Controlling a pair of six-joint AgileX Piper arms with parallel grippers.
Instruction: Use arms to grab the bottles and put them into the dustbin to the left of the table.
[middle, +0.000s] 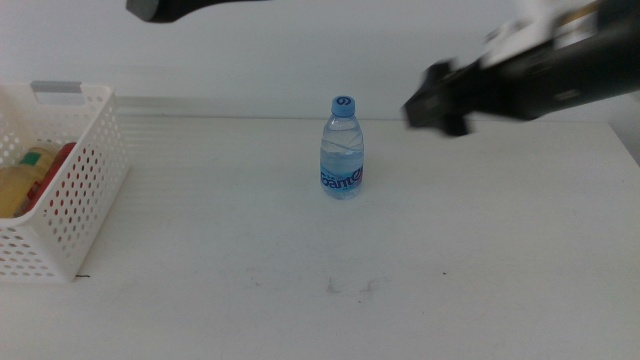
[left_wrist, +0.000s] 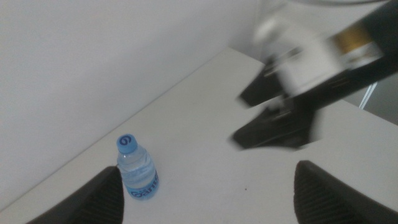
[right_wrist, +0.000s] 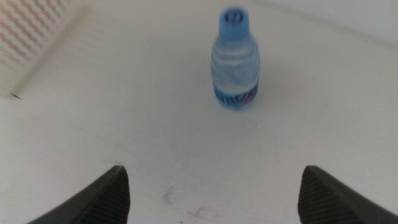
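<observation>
Water bottle (middle: 342, 149) stands upright alone mid-worktop (middle: 400, 260), blue cap up, well apart from both hands. Right hand (middle: 436, 103) hangs in the air on the near side of it, to the right, fingers spread wide, holding nothing. Left hand (left_wrist: 205, 190) hovers high above, also spread and empty. Off to the left of the bottle, the white dustbin (middle: 75, 190) holds the yellow bottle (middle: 18, 185) and red can (middle: 50, 175).

Bare worktop (middle: 450, 260) rings the lone water bottle (middle: 342, 150); the dustbin (middle: 75, 190) blocks only the left edge.
</observation>
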